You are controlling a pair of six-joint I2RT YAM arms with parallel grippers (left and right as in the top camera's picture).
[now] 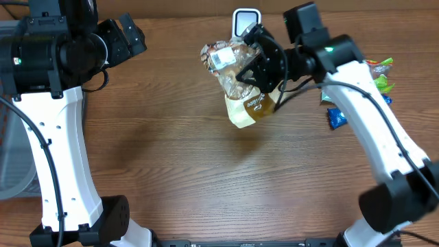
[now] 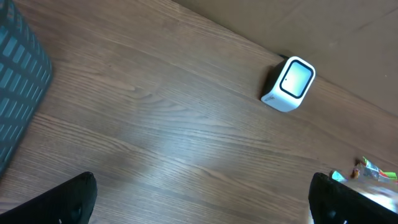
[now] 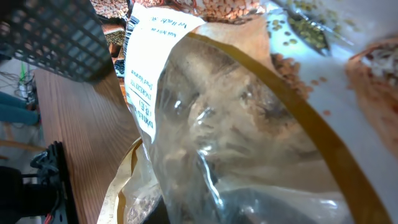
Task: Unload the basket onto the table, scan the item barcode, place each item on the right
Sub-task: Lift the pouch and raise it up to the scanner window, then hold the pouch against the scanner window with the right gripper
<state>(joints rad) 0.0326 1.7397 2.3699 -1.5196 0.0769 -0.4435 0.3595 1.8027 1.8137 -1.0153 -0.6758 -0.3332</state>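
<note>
Overhead: my right gripper (image 1: 255,65) is clamped on the clear bag (image 1: 230,68), just in front of the scanner (image 1: 245,19). My left gripper (image 1: 130,38) hangs well apart.

Left wrist: my fingers (image 2: 71,199) are spread wide, and the scanner's lit face shows.

Right wrist: the bag's white label (image 3: 146,68) is close up.

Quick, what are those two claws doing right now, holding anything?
Left gripper: open, holding nothing.
Right gripper: closed on the clear food bag.
</note>
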